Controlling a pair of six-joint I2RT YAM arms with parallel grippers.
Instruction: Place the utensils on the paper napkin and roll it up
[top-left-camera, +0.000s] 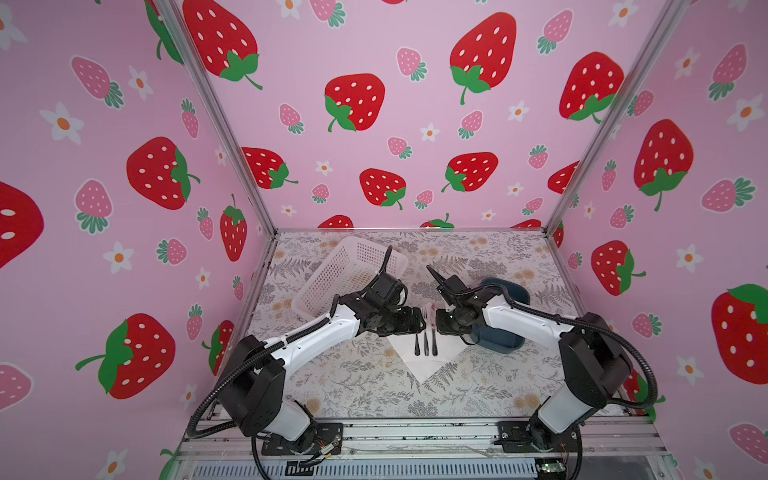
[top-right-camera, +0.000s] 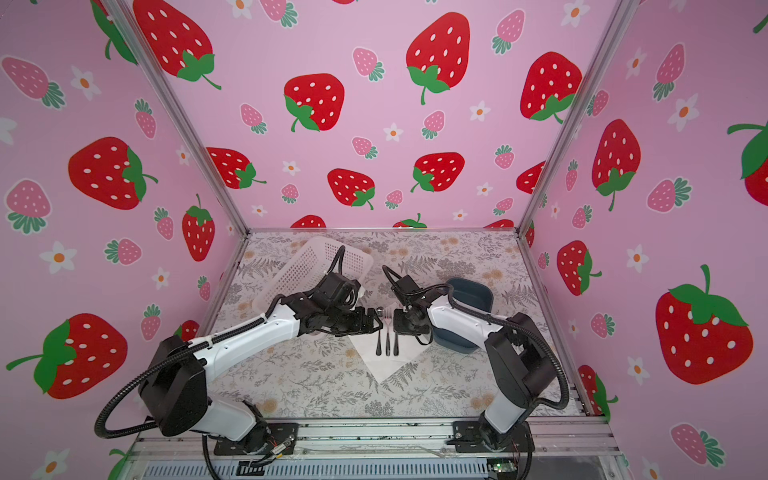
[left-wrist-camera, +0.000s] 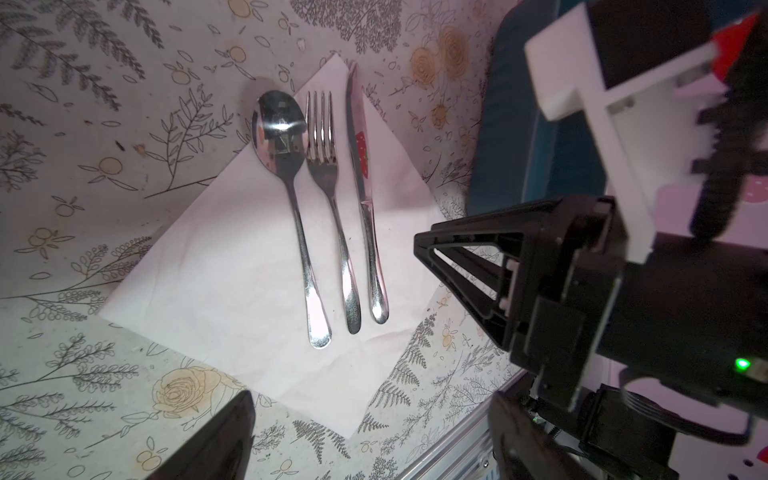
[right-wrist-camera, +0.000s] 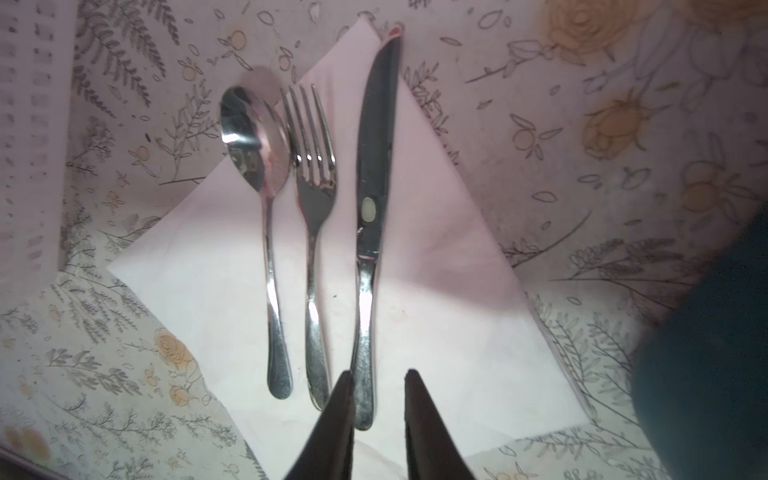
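The paper napkin (top-left-camera: 419, 368) (top-right-camera: 380, 368) lies flat as a white diamond near the table's middle. The utensils (top-left-camera: 425, 345) (top-right-camera: 387, 345) rest side by side on it: spoon (left-wrist-camera: 276, 133) (right-wrist-camera: 253, 141), fork (left-wrist-camera: 322, 141) (right-wrist-camera: 313, 183) and knife (left-wrist-camera: 361, 158) (right-wrist-camera: 374, 166). My left gripper (top-left-camera: 420, 321) (left-wrist-camera: 374, 399) hovers just left of them, jaws wide open and empty. My right gripper (top-left-camera: 438, 325) (right-wrist-camera: 379, 374) is over the knife's handle end, jaws a little apart. The handle lies beside one fingertip, and bare napkin (right-wrist-camera: 436, 311) shows in the gap.
A white perforated basket (top-left-camera: 345, 270) (top-right-camera: 307, 266) stands at the back left behind my left arm. A dark blue bin (top-left-camera: 505, 332) (top-right-camera: 471, 299) sits under my right arm, close to the napkin's right corner. The aluminium rail (left-wrist-camera: 453, 449) runs along the front edge.
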